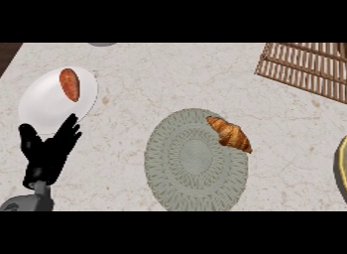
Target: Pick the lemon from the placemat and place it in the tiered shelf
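A single head view looks steeply down on the marble counter (pixel 176 84), fairly close; its right edge seemingly crops a slatted shelf (pixel 316 69).

Non-task items on the beige marble counter (pixel 169 79)
White oval plate (pixel 48 101) carries an orange-red elongated food item (pixel 70 84); golden-brown croissant (pixel 230 134) to its right.

Bare counter (pixel 154 74) between plate (pixel 44 99) and tiered shelf (pixel 316 69).
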